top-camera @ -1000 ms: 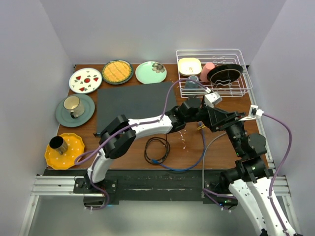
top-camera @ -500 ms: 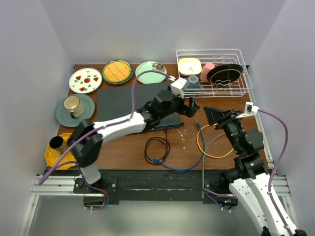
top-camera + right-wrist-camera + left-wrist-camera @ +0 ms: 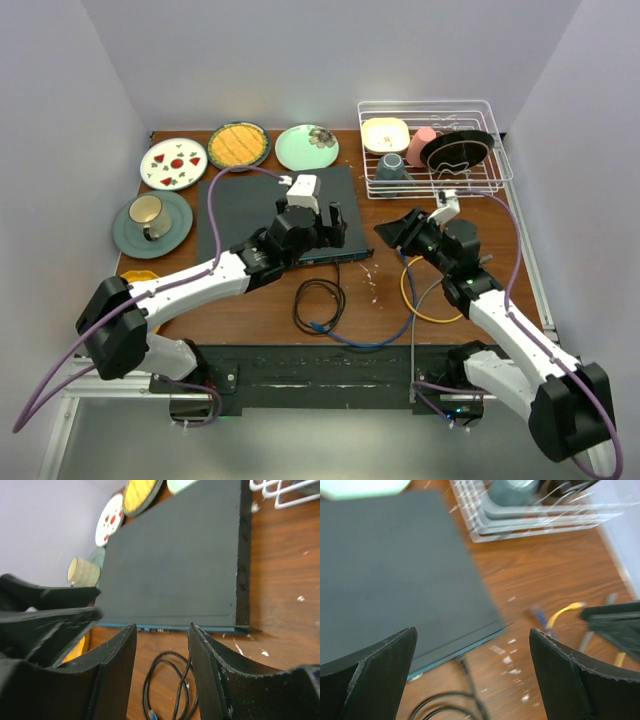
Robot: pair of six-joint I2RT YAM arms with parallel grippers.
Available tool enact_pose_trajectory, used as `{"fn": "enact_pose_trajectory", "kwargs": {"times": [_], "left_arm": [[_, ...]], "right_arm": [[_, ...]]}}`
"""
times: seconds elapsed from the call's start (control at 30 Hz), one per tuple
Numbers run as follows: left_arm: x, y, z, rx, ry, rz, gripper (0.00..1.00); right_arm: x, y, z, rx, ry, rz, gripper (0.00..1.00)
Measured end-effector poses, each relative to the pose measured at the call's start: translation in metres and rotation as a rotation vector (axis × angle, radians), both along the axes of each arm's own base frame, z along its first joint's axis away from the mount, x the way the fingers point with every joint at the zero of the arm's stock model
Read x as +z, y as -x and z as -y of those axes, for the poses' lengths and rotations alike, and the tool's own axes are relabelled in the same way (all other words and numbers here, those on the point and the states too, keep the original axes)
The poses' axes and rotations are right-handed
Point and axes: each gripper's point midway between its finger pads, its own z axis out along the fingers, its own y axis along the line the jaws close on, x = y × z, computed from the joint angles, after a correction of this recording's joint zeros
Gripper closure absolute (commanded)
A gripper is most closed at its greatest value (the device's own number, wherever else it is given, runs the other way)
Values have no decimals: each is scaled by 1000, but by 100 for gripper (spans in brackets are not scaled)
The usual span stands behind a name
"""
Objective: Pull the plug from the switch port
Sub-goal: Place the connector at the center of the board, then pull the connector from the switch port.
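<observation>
Dark-grey metal, flat and rectangular: the switch (image 3: 258, 212) lies on the brown wood-grain table (image 3: 260, 315), left of centre. Its lid is matte and plain, and its thin blue front edge (image 3: 165, 627) faces the near side.

Black sheathed cable (image 3: 297, 303): a round coil on the table just in front of the switch, with one strand running up to the blue edge. I cannot tell how deep its plug sits.

Yellow cable (image 3: 564, 611): a thin glossy loop, right of the coil.

My left gripper (image 3: 472, 675): two black, grainy, wedge-shaped fingers spread fully wide with nothing between them, hovering over the switch's near right corner.

My right gripper (image 3: 162, 672): two black curved fingers about half apart, the gap empty, high over the table right of the switch and pointed at its blue edge.

White wire rack (image 3: 435, 105): far right corner, holding a black dish (image 3: 457, 150) and a pink cup (image 3: 422, 140).

Round plates along the far edge: strawberry-patterned plate (image 3: 173, 163), yellow cross-hatched plate (image 3: 238, 146), pale green plate (image 3: 307, 146).

Cream mug (image 3: 148, 211): upright on a grey-green saucer (image 3: 130, 235), left of the switch.
</observation>
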Motion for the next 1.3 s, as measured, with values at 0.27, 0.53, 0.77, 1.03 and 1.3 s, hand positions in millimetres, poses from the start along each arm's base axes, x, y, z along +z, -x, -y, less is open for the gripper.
{"fn": "enact_pose_trajectory", "kwargs": {"times": [0.27,0.53,0.77,1.03,1.3], "left_arm": [[-104,-21,-89,231,-22,-276,6],[-133,-14,-108,301,34,-370,8],[-133,-5,-128,418,136,-393,50],[-144,9,-138,484,194,-429,67],[-145,6,-133,491,231,-437,68]], "right_arm": [[-37,-1,-30,98,0,-49,50],[-74,10,-56,171,-10,-110,49],[-72,11,-64,189,-22,-84,50],[-94,14,-72,211,-14,-121,50],[-125,26,-74,225,-8,-180,50]]}}
